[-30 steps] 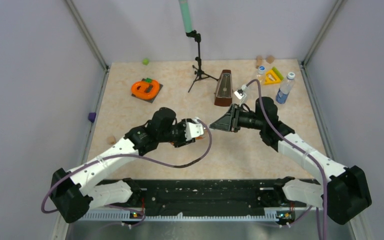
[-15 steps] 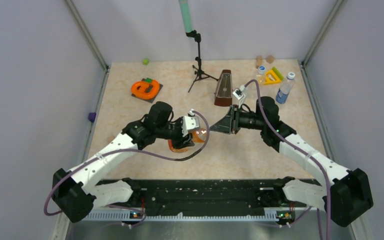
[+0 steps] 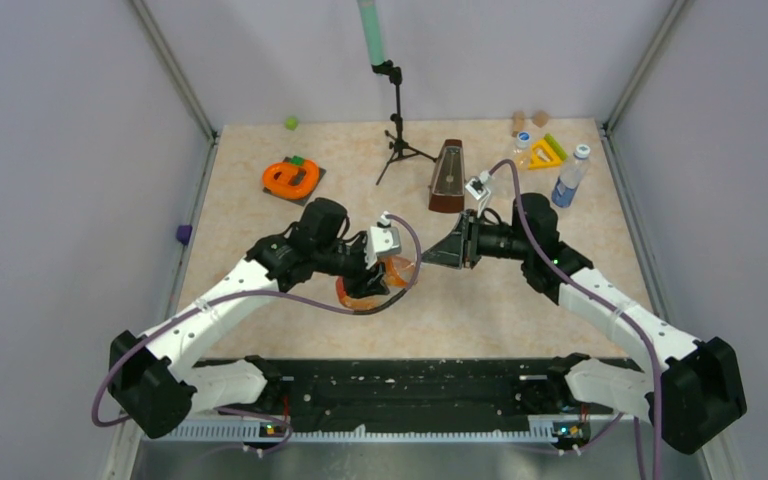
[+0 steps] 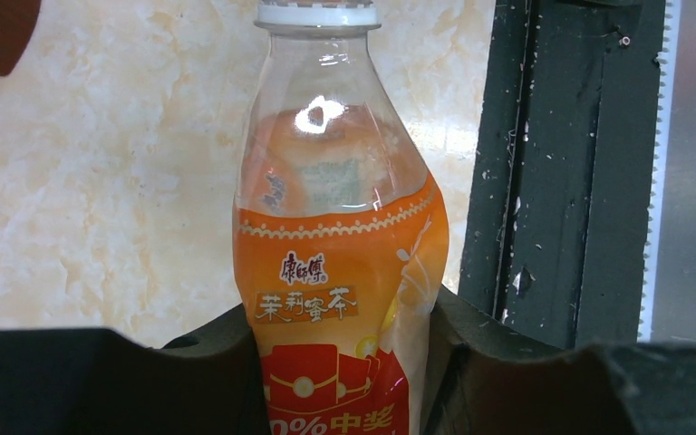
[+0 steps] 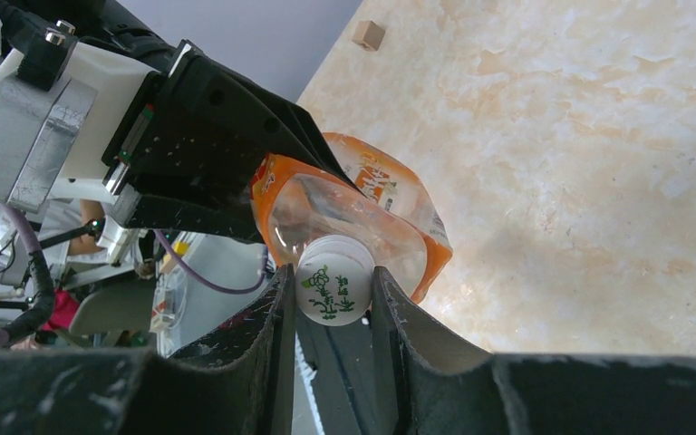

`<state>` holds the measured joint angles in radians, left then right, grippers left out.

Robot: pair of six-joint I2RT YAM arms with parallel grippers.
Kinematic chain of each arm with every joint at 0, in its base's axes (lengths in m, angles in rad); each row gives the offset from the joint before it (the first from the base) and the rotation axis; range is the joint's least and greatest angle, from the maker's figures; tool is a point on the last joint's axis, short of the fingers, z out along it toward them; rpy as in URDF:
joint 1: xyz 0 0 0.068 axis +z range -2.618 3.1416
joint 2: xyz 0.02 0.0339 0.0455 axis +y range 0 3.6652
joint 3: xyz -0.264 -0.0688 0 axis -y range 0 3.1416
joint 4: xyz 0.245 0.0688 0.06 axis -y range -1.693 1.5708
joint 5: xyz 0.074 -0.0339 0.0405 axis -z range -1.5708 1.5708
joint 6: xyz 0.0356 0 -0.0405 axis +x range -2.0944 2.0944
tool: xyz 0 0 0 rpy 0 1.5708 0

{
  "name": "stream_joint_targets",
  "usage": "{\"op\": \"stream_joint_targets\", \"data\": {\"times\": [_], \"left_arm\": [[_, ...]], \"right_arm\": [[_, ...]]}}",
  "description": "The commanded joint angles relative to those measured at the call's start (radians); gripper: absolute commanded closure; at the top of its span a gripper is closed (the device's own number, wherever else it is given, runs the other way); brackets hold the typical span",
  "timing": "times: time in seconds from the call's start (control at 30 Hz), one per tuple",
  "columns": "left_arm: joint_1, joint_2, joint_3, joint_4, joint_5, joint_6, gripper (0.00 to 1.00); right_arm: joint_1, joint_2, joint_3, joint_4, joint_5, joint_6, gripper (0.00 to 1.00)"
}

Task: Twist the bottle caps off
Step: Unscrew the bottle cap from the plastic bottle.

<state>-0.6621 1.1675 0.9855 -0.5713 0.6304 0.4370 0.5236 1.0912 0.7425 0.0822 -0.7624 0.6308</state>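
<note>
The top camera looks down from high up at the whole beige stone-patterned table (image 3: 480, 300). Each wrist camera sits very close. All three see the squat orange plastic bottle (image 4: 340, 272), the wrist ones from opposite ends.

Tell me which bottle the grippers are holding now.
The orange-labelled bottle: the left gripper clamps its body and the right gripper pinches its white cap. The blue-labelled bottle stands apart, untouched.
</note>
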Motion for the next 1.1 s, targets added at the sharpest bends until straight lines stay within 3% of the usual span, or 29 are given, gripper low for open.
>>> {"op": "stream_joint_targets", "data": {"times": [0.0,0.07,0.23,0.33,0.6,0.8,1.07], "left_arm": [[0.004,-0.025,0.053,0.25,0.037,-0.059,0.88],[0.004,-0.022,0.056,0.247,0.051,-0.051,0.99],[0.003,0.029,0.127,0.117,0.074,-0.01,1.0],[0.004,0.037,0.127,0.099,0.031,-0.001,1.0],[0.002,-0.016,0.044,0.12,-0.152,0.088,1.0],[-0.012,-0.051,-0.007,0.137,-0.251,0.154,1.0],[-0.047,-0.057,-0.032,0.162,-0.306,0.222,1.0]], "right_arm": [[0.038,0.007,0.011,-0.029,-0.064,-0.025,0.99],[0.038,0.009,0.008,-0.027,-0.069,-0.028,0.99],[0.038,0.017,0.023,-0.074,-0.08,-0.078,0.93],[0.038,0.024,0.036,-0.091,-0.069,-0.088,0.75],[0.036,0.015,0.049,-0.076,0.025,-0.012,0.42],[0.035,-0.005,0.028,0.016,0.075,0.08,0.4],[0.034,-0.066,-0.038,0.144,0.264,0.258,0.45]]}}
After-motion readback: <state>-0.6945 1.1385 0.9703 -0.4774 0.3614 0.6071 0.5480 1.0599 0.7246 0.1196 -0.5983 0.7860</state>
